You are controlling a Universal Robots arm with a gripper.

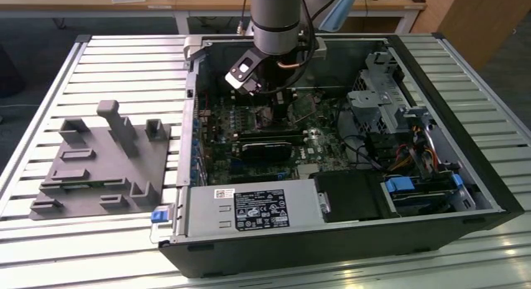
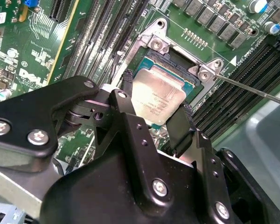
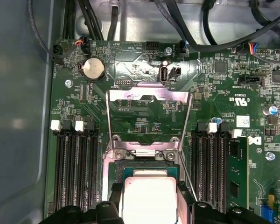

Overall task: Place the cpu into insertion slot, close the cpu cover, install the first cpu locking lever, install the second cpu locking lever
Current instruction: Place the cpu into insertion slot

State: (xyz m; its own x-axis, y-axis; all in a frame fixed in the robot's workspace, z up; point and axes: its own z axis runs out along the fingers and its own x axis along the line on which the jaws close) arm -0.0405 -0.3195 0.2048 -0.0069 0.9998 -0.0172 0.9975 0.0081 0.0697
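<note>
Claw: in the second wrist view the gripper [image 2: 156, 98] is clenched on the cpu [image 2: 159, 91], with ribbed black fingertips [image 2: 126, 80] pressed against two opposite edges.
Cpu place: directly over the insertion slot [image 2: 170, 59], inside its metal rim; I cannot tell whether it is seated.
First wrist view: the cpu cover [image 3: 148, 95], a thin silvery frame with a square cut-out, stands swung open just past the slot, with a wire lever [image 3: 107, 126] along its side.
Exterior view: the arm reaches into an open black computer case [image 1: 332, 255] on a slatted metal table [image 1: 124, 59]. A grey moulded fixture [image 1: 99, 158] lies beside the case, on the exterior view's left.
Materials: the chip's top is flat, dull silver; the circuit board [image 3: 214, 93] is green, with long black memory slots [image 3: 74, 172].
</note>
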